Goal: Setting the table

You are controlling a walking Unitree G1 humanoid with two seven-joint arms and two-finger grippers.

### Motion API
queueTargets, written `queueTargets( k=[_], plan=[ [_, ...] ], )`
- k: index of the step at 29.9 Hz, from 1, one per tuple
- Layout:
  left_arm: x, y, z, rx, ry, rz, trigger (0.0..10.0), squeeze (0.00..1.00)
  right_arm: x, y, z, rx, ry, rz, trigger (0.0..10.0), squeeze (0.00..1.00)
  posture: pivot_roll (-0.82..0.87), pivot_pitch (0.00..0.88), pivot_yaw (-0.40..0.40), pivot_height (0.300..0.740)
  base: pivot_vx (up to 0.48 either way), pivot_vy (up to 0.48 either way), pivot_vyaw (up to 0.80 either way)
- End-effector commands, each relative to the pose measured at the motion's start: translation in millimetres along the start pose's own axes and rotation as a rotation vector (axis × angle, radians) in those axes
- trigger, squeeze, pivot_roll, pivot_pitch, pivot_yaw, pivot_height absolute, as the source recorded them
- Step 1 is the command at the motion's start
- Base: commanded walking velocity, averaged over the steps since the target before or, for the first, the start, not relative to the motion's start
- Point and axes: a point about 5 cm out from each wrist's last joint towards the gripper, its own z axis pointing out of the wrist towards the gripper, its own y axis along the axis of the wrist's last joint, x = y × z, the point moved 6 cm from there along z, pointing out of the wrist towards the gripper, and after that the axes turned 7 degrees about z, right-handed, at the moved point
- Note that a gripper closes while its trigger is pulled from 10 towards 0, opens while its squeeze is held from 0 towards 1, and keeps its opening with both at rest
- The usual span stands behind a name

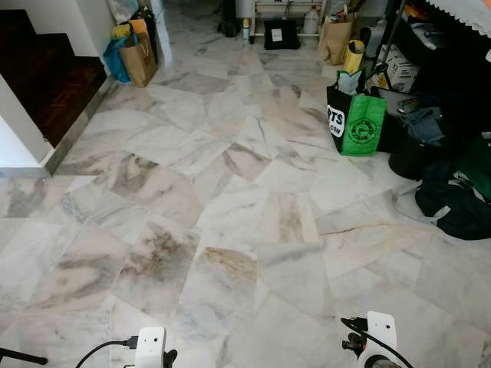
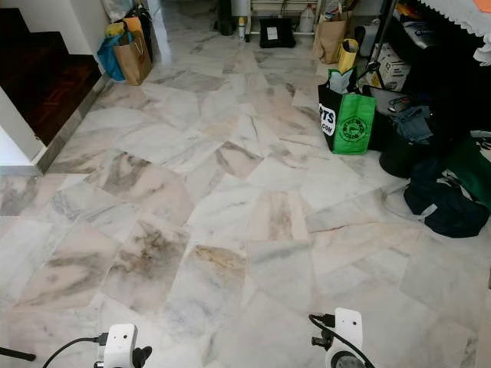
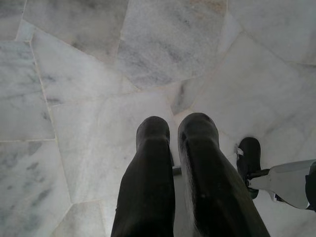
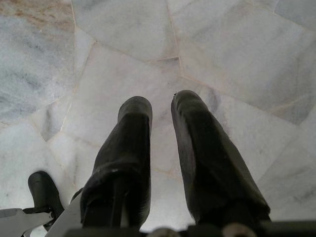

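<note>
Both grippers hang over marble floor (image 1: 230, 230): left gripper (image 3: 177, 131) nearly closed, empty; right gripper (image 4: 160, 111) slightly parted, empty.

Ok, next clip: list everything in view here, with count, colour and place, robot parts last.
Floor: one, pale marble slabs, across the room.
Tote bag: one, green and black, on the floor at right.
Paper bags: two, brown, one far left, one far right.
Duffel bag: one, dark, on the floor at right.
Stairs: dark wood, left.
Left gripper: black fingers nearly together, hanging over bare floor.
Right gripper: black fingers slightly apart, over bare floor.
</note>
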Motion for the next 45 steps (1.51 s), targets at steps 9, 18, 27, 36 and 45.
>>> queueTargets(
  k=[9,18,27,36,45],
  plan=[
    [22.6,2.3,2.7,0.077,0.045,0.013,10.0,0.00,22.0,4.8,2.7,0.008,0.086,-0.007,10.0,0.00,-0.13,0.000,0.019,0.740,0.000,0.000,0.00],
    [22.6,2.3,2.7,0.077,0.045,0.013,10.0,0.00,22.0,4.8,2.7,0.008,0.086,-0.007,10.0,0.00,-0.13,0.000,0.019,0.740,0.000,0.000,0.00],
    [29.6,-6.1,-0.2,0.097,0.093,-0.016,10.0,0.00,21.6,10.3,3.5,-0.012,0.078,0.105,10.0,0.00,-0.08,0.004,0.011,0.740,0.000,0.000,0.00],
    [32.0,-15.5,-3.0,0.128,0.098,-0.020,10.0,0.00,17.9,4.5,2.8,0.012,0.066,0.090,10.0,0.00,-0.08,0.020,0.000,0.740,0.000,0.000,-0.17],
    [28.4,-23.1,-4.7,0.149,0.092,-0.023,10.0,0.00,13.8,2.5,2.5,0.023,0.055,0.076,10.0,0.00,-0.07,0.027,-0.006,0.740,0.000,0.000,-0.79]
  ],
)
